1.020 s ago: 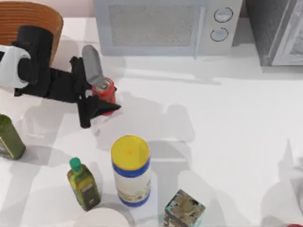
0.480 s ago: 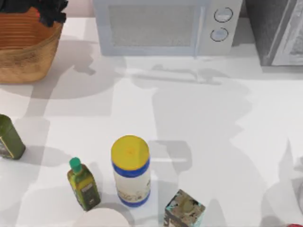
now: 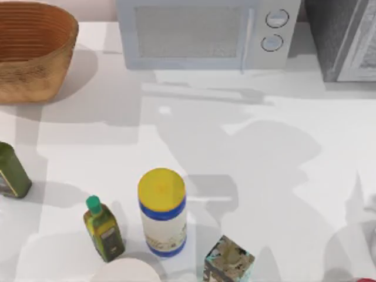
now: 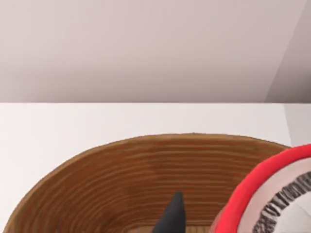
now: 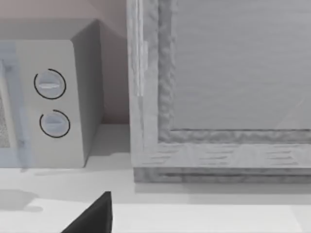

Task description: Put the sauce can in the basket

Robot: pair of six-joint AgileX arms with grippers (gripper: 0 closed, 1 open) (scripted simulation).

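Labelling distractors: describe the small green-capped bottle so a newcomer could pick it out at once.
Start at the microwave along the table's back edge, then come forward to the tall yellow-lidded canister. The small bottle stands just left of it, set apart by its bright green cap, olive body and dark label.

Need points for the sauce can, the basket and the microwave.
sauce can [image 4: 272, 194]: left wrist view, red side wall near its rim.
basket [image 3: 35, 73]: top view, woven outer wall at the table's left.
microwave [image 3: 194, 32]: top view, middle of the door window.
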